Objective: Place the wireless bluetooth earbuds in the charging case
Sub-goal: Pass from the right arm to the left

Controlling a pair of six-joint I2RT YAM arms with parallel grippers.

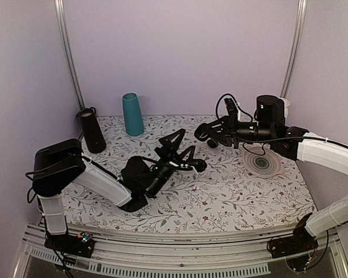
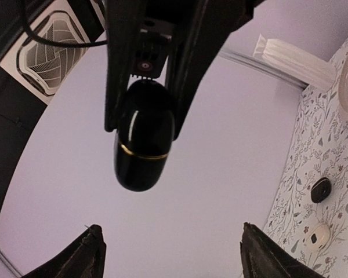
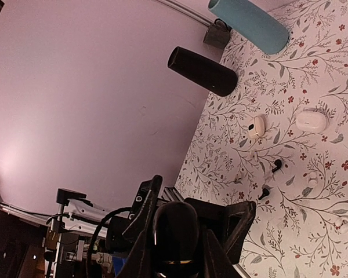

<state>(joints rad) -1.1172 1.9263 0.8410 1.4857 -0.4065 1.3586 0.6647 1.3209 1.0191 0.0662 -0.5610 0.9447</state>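
Note:
My right gripper [image 3: 177, 234] is shut on the charging case [image 3: 177, 229], a black rounded case with a thin gold seam, and holds it up above the floral table [image 1: 232, 197]. The left wrist view shows the charging case [image 2: 141, 145] hanging from the right gripper [image 2: 142, 113], its lid closed. Just below it, my left gripper [image 2: 177, 255] is open and empty, with its fingertips [image 2: 93, 255] wide apart. From above, the left gripper [image 1: 190, 150] faces the right gripper [image 1: 210, 136] at mid-table. Two tiny black earbuds [image 3: 276, 164] [image 3: 265, 191] lie on the table.
A teal cup [image 1: 133, 114] and a black cylinder [image 1: 93, 130] stand at the back left. A striped disc [image 1: 261, 162] lies under the right arm. Two white cases [image 3: 311, 120] [image 3: 256, 125] and white earbuds [image 3: 310, 179] lie near the black ones. A small black lump [image 2: 321, 189] lies farther off.

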